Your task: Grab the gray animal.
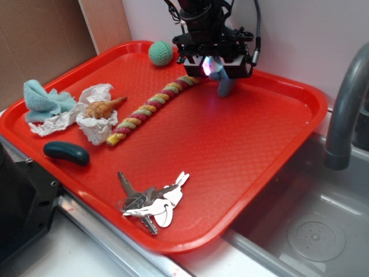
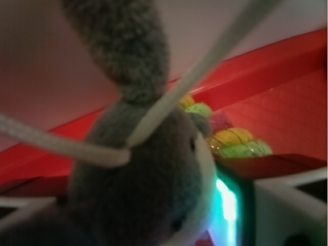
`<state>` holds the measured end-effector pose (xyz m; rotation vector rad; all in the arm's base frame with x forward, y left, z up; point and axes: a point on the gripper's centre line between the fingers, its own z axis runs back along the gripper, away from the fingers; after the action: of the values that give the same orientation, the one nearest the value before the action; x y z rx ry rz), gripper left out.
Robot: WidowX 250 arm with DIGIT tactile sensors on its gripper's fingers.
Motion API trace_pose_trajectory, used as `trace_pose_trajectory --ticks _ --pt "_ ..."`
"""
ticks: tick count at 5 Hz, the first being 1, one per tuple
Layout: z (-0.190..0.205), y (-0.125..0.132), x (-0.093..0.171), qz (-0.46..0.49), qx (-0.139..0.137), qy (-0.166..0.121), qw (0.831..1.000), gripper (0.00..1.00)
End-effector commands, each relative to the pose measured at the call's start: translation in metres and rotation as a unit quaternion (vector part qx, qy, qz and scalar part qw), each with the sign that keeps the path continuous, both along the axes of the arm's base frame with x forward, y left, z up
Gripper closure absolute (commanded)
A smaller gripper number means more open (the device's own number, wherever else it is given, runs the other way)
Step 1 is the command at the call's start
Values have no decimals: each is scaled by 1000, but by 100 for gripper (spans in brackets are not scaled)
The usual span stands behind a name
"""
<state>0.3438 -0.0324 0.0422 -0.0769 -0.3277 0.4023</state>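
One gray animal [image 2: 138, 189] hangs clamped in the gripper [image 1: 218, 69].

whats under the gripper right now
The gray animal sits under the gripper, on the red tray beside the braided rope. The gripper hides most of its body; jaw contact can't be seen.

Gray animal [image 1: 224, 85], fuzzy plush w/ white loop, at tray's far edge

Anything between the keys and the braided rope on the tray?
No. In the exterior view, only bare red tray lies between the keys and the braided rope.
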Motion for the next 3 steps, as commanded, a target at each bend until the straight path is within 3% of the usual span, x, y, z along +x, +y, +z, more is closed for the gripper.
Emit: trace_pose_trajectory --ticks 1,2,3 --pt "79 -1 -51 -1 -23 3 1000 100" --pt "119 -7 -91 2 -24 82 996 100" --pt "135 1 -129 66 9 160 985 100"
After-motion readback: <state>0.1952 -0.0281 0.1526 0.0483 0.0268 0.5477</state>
